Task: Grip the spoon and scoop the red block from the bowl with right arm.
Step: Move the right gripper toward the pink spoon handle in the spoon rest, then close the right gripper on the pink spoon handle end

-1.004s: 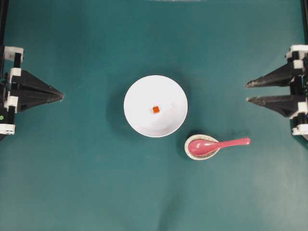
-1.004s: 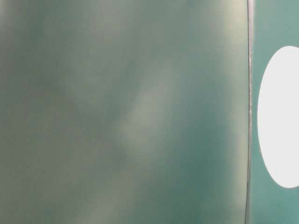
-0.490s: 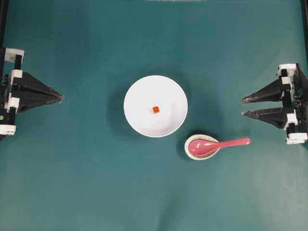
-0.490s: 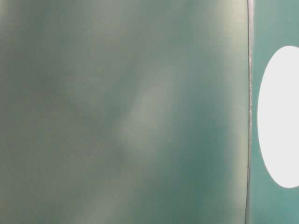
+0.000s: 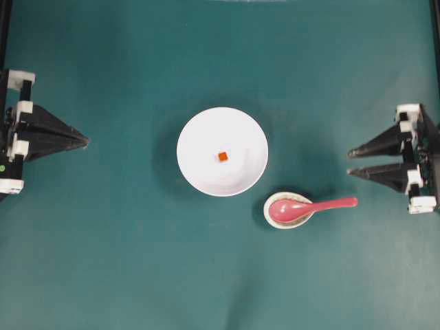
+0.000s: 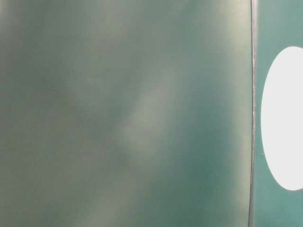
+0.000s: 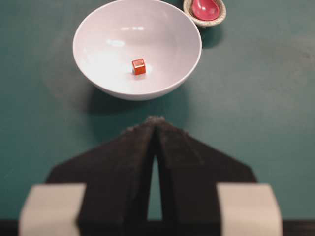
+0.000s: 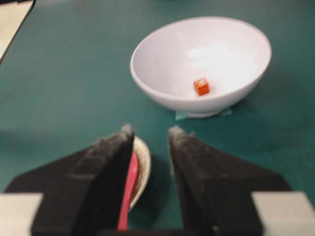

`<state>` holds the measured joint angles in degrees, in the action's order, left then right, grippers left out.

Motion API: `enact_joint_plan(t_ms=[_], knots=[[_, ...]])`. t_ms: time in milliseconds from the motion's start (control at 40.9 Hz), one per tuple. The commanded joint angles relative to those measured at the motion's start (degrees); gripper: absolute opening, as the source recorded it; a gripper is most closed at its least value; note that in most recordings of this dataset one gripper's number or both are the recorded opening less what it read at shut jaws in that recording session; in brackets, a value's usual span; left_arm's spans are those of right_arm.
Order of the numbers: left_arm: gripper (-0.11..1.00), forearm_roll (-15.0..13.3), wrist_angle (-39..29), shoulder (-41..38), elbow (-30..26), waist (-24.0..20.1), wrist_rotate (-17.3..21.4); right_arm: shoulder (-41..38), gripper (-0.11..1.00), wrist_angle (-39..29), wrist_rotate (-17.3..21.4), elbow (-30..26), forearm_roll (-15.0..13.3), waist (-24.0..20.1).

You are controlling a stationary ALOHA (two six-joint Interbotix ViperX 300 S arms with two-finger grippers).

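My right claw (image 5: 349, 162) has swung down the overhead view toward the spoon's end of the table since the earlier frames, fingers still as far apart, while nothing else on the table has shifted. The spoon (image 5: 309, 207) lies untouched, its pink scoop resting in the small speckled dish (image 5: 269, 214) and its handle reaching out to the right over the green table (image 5: 137, 275), the tip pointing toward my side. The red block (image 5: 223, 157) sits near the middle of the white bowl (image 5: 199, 137), which stands just up and left of the dish, close beside it. So nothing of the task is done yet as far as I can judge: the spoon is not gripped, the block not scooped, and the approach, the grasp and the scoop all remain. My right claw stands parted with a clear gap between its two black fingers; it holds nothing and touches nothing, hanging well apart from the handle in the overhead view. From my right wrist camera the handle shows as a red strip low beside my left-hand finger, in the gap between the two. My left claw (image 5: 88, 139) waits at the far left edge, its fingers pressed together at the tips and empty.
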<state>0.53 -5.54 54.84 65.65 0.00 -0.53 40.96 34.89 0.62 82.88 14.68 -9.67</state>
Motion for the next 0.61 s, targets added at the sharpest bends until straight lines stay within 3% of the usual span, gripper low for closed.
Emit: enact_joint_plan(t_ms=[0,367,588], knots=[[0.00,0.18,0.00,-0.35,-1.58,-0.09,-0.18,-1.58,0.43,0.70,0.09,-0.53,0.35,-1.05],[0.00,0.18,-0.70,-0.35,-1.58,-1.41,-0.18,-5.19,0.43,1.93,0.09,-0.35,0.44,-4.92],[0.00,0.18,-1.67,-0.44,-1.67,-1.41,-0.18,-8.53,0.43,3.43,0.09,-0.53,1.93,-7.47]])
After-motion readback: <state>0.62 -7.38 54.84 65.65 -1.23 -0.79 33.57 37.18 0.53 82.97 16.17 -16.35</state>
